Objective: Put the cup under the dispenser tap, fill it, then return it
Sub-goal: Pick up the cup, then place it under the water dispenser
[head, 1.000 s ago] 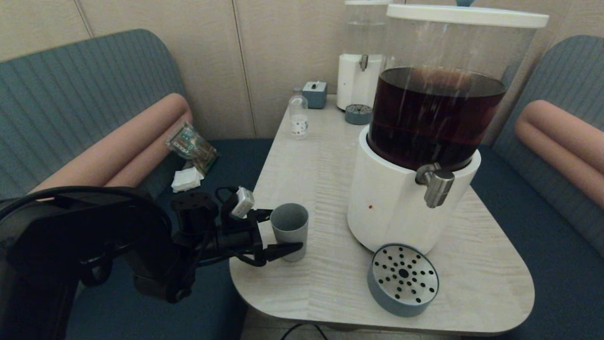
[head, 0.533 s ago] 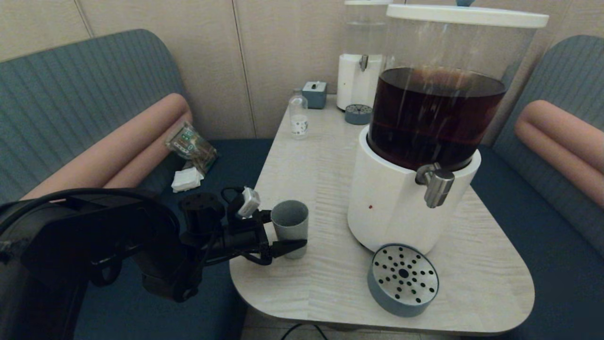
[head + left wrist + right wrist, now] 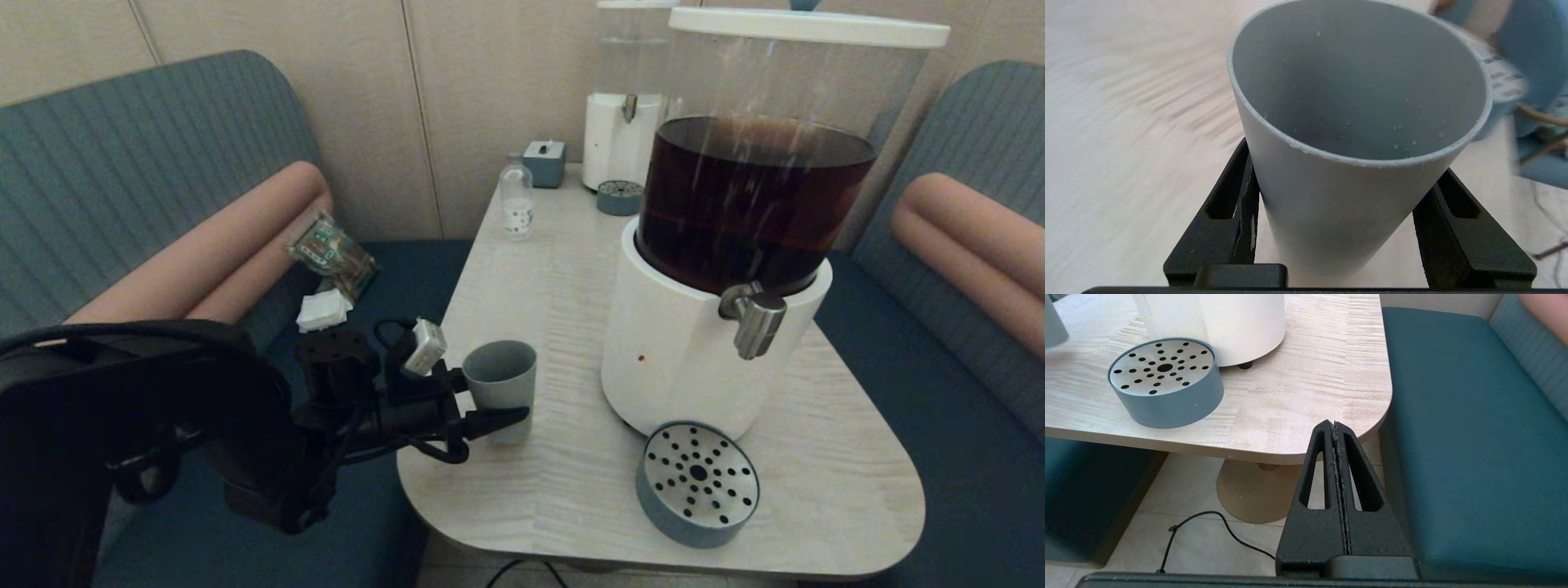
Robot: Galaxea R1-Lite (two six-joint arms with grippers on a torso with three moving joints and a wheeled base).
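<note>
The grey-blue cup [image 3: 500,384] is near the table's left front edge, empty apart from a few droplets inside [image 3: 1355,94]. My left gripper [image 3: 483,402] comes in from the left and is shut on the cup, one black finger [image 3: 1241,192] pressed to each side of its lower wall. The brushed-steel dispenser tap [image 3: 755,320] juts from the white base of the big dispenser [image 3: 678,359] of dark brown liquid, well to the right of the cup. My right gripper [image 3: 1334,424] hangs shut and empty below the table's front right corner, out of the head view.
A round grey-blue drip tray [image 3: 696,482] with a perforated steel top lies below the tap, also seen as the drip tray [image 3: 1165,381]. At the table's back stand a small clear bottle [image 3: 516,202], a small grey-blue box [image 3: 544,162] and a second dispenser [image 3: 622,122]. Benches flank the table.
My left gripper has closed in on the cup and carried it slightly upward. The right arm has stayed still.
</note>
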